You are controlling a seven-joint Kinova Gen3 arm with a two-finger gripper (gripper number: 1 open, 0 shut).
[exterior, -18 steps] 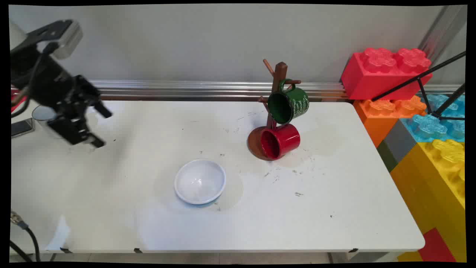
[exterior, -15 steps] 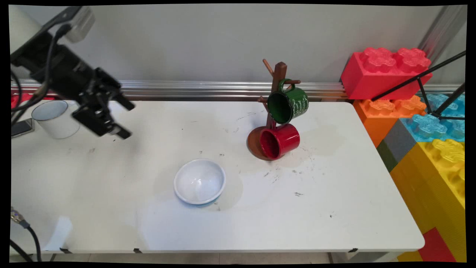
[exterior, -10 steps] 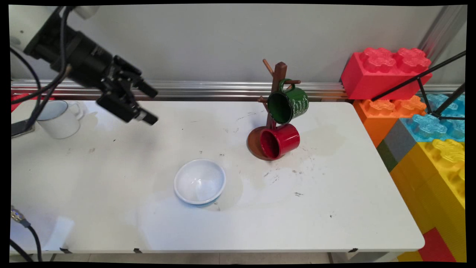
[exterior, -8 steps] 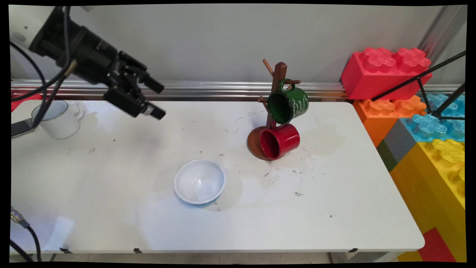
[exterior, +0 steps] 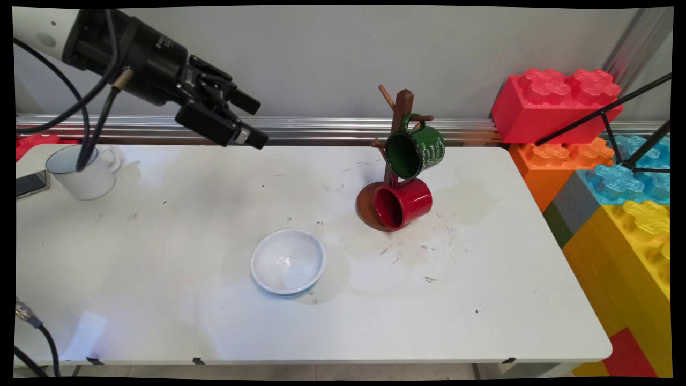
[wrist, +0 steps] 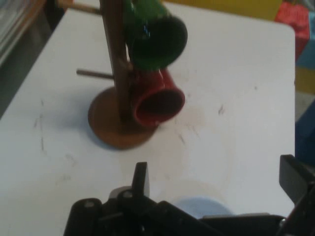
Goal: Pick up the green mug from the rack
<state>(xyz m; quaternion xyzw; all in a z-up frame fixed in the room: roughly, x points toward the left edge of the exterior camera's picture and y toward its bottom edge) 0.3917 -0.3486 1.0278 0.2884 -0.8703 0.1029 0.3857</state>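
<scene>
Black gripper (exterior: 256, 122), spread empty, has risen toward mug tree (exterior: 394, 161).

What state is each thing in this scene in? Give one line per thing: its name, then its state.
gripper: open, empty, raised above the table's far side.
green mug: hung on the rack, mouth facing forward.
red mug: hung low on the rack, tipped sideways.
mug rack: upright on its round base.
white mug: upright on the table.
bowl: upright, empty.
</scene>
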